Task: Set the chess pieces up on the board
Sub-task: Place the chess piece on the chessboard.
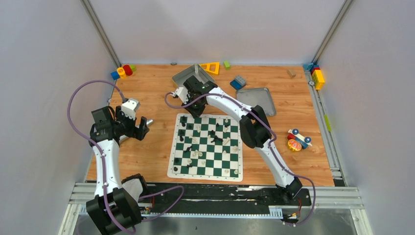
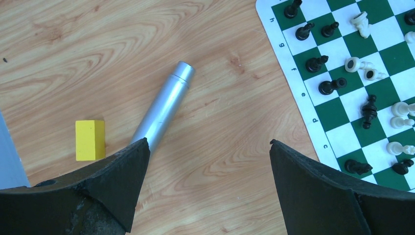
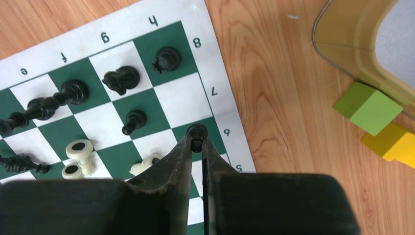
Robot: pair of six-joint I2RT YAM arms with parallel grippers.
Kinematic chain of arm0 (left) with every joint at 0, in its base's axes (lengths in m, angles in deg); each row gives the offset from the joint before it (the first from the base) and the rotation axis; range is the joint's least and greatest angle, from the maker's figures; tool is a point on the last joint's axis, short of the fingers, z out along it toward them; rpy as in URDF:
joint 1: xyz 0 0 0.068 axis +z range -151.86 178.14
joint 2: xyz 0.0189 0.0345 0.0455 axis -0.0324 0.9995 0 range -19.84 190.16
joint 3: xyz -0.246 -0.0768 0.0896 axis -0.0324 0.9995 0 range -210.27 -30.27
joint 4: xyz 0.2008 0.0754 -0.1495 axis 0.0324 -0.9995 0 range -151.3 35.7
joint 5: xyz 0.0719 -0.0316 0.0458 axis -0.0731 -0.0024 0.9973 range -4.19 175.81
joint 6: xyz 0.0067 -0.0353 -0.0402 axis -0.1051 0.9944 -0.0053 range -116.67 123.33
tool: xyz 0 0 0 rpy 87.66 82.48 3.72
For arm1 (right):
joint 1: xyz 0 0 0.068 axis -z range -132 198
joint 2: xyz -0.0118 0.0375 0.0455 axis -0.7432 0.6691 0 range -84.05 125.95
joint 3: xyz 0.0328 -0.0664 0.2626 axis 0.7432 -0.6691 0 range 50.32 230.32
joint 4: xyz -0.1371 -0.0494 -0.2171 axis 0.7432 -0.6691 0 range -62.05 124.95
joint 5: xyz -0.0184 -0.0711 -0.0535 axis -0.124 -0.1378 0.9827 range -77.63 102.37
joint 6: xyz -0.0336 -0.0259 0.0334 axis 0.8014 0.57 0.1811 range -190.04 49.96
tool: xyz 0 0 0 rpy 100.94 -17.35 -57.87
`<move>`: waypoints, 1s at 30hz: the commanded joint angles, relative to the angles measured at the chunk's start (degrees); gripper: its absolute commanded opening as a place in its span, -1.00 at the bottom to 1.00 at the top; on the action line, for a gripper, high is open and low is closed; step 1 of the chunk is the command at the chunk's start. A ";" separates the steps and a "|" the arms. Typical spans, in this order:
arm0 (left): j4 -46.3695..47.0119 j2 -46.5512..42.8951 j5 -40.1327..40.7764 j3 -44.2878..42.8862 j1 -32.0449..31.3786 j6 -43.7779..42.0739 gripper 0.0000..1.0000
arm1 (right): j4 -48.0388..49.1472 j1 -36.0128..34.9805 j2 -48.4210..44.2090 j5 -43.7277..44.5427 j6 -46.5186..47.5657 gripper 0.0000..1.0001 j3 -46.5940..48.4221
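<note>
The green and white board [image 1: 205, 175] lies mid-table with black and cream chess pieces scattered on it, some upright, several toppled. My right gripper [image 3: 196, 143] is shut on a small black pawn [image 3: 197, 131] over the board's [image 3: 215, 88] edge squares by the "6" mark; from above, this gripper [image 1: 194, 111] is at the far left corner. A black rook [image 3: 167, 58], knight [image 3: 121, 78] and pawn [image 3: 133, 119] stand nearby; cream pieces [image 3: 78, 149] lie on their sides. My left gripper [image 2: 209, 143] hangs open over bare wood left of the board [image 2: 293, 63], holding nothing.
A silver cylinder [image 2: 164, 105] and a yellow block [image 2: 90, 139] lie by the left gripper. Grey trays [image 1: 259, 100] [image 1: 188, 76] sit behind the board. Green [image 3: 373, 108] and yellow [image 3: 394, 142] blocks lie near a tray. A toy car [image 1: 297, 139] is right of the board.
</note>
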 commanded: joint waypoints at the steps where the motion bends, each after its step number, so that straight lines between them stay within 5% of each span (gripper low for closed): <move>1: 0.48 -0.56 -0.45 0.31 0.49 -0.74 1.00 | 0.33 -1.17 1.42 -0.65 0.55 -0.88 4.04; 24: 0.53 -0.88 0.22 1.36 0.49 -1.52 1.00 | 0.41 -2.40 4.23 -0.03 1.20 -0.88 6.06; 30: 0.59 -0.83 0.21 1.31 0.49 -1.43 1.00 | 0.38 -2.55 4.43 0.09 1.43 -0.74 6.02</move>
